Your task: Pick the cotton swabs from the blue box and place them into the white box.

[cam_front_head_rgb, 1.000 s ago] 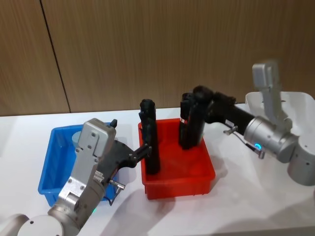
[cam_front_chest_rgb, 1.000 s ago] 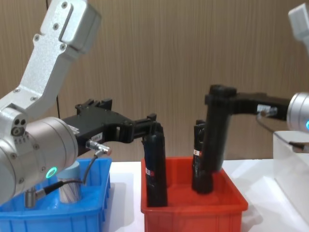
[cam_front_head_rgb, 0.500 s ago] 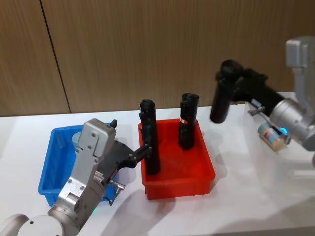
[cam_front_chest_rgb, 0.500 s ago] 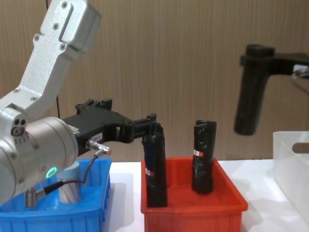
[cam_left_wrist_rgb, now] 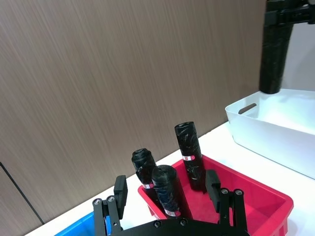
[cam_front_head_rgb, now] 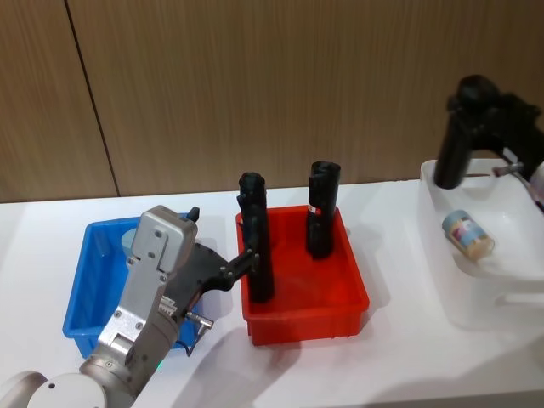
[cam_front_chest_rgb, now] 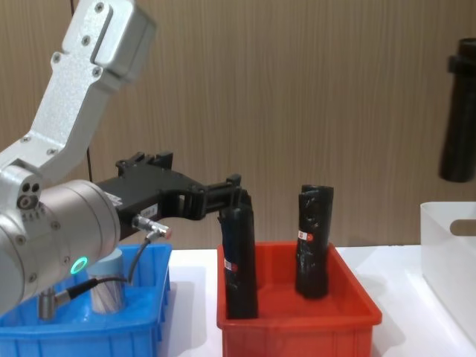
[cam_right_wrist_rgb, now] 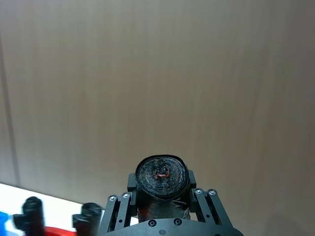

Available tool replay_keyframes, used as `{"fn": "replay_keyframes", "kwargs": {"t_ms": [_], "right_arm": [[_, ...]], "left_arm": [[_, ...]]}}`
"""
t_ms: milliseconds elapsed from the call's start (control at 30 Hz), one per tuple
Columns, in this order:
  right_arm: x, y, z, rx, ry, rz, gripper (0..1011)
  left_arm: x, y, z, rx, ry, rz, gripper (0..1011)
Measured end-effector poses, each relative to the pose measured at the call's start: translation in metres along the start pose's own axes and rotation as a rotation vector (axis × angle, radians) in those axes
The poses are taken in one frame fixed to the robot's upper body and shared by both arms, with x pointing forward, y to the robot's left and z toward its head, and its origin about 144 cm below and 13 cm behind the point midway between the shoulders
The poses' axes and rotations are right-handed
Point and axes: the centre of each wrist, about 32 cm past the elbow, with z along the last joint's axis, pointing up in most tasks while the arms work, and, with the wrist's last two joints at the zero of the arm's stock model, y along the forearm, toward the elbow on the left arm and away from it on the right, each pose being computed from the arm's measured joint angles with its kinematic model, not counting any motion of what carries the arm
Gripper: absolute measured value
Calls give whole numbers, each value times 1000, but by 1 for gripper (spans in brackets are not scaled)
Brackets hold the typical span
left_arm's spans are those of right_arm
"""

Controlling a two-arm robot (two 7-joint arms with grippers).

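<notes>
Right tool (cam_right_wrist_rgb: 162,204) clamped on a tall black cylinder (cam_front_head_rgb: 452,157), holding it upright above the far left corner of the white box (cam_front_head_rgb: 442,280) at the table's right edge; one small labelled jar (cam_front_head_rgb: 468,234) lies tilted inside that box. Left tool (cam_left_wrist_rgb: 170,206) has its fingers (cam_left_wrist_rgb: 212,184) apart, hanging over the gap between the blue box (cam_front_head_rgb: 85,289) and the red bin (cam_front_head_rgb: 306,310), tips just beside the nearest of three black cylinders (cam_front_head_rgb: 255,246) standing in the bin. A cotton swab jar (cam_front_chest_rgb: 108,286) with pale lid stands in the blue box's far part, behind the left arm. Risk: the held cylinder is not a swab jar, so dropping it puts the wrong item in the white box, maybe onto the jar; left tool could knock the cylinder beside it
</notes>
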Motion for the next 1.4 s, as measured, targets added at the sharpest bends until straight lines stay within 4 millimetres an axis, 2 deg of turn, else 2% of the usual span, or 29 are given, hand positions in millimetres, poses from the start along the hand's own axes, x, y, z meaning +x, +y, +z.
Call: {"fn": "replay_keyframes", "kwargs": {"t_ms": [333, 700, 1133, 1233, 1400], "right_arm": [[22, -12, -7, -65, -23, -127, 540], [44, -20, -33, -165, -4, -211, 540], [58, -23, -57, -237, 41, -250, 540], [61, -23, -62, -248, 53, -254, 606], [63, -24, -69, -260, 68, -256, 777]], "left_arm": [[0, 0, 0, 0, 0, 0, 1004], [0, 0, 0, 0, 0, 0, 1004], [0, 0, 0, 0, 0, 0, 1004], [0, 0, 0, 0, 0, 0, 1004], [0, 0, 0, 0, 0, 0, 1004]]}}
